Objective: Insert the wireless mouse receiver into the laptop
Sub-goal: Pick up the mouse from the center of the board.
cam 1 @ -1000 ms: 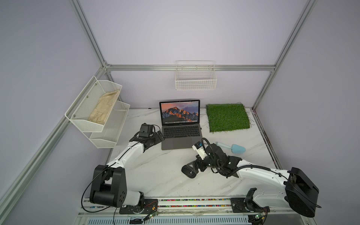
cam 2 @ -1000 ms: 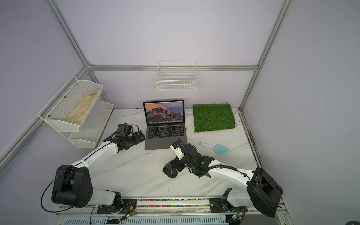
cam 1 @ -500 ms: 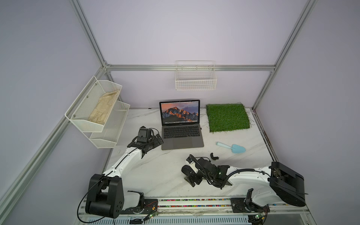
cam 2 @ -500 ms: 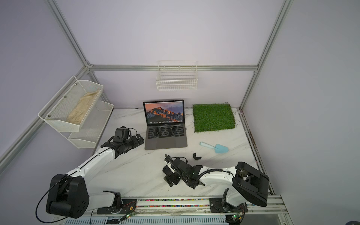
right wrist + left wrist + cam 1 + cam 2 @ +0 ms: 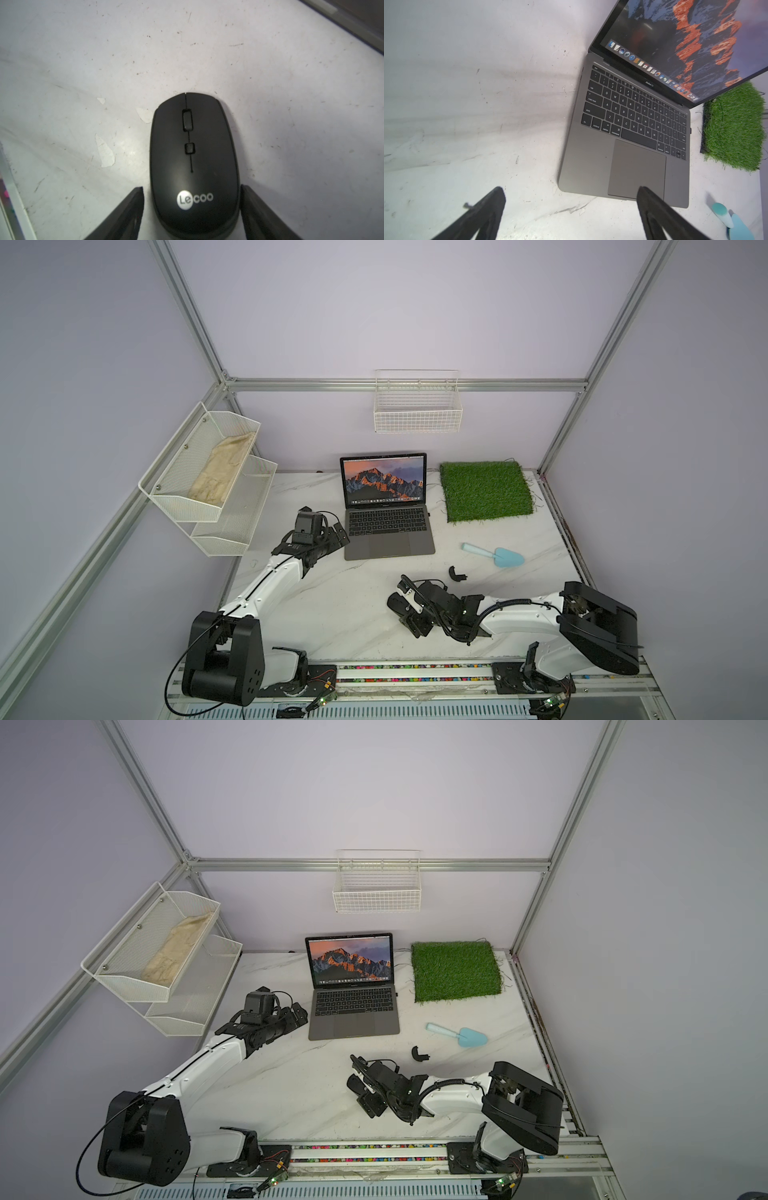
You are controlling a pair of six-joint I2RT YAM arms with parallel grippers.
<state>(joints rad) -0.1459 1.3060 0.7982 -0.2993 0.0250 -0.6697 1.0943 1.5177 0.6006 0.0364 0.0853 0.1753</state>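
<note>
My left arm [image 5: 270,585] was stretched forward from its base, the white forearm slanting away from me and the wrist tilted downward. At its end the left gripper [image 5: 571,192] pointed mostly down, slanting to the right, its fingers [image 5: 492,203] spread wide. My right arm [image 5: 519,614] was folded at the elbow, with the forearm lying low and running across toward the left and the wrist dropped close to the surface. On the right gripper [image 5: 192,190] the fingers [image 5: 133,203] stood apart, narrower than the left pair. The two grippers sat well apart.
</note>
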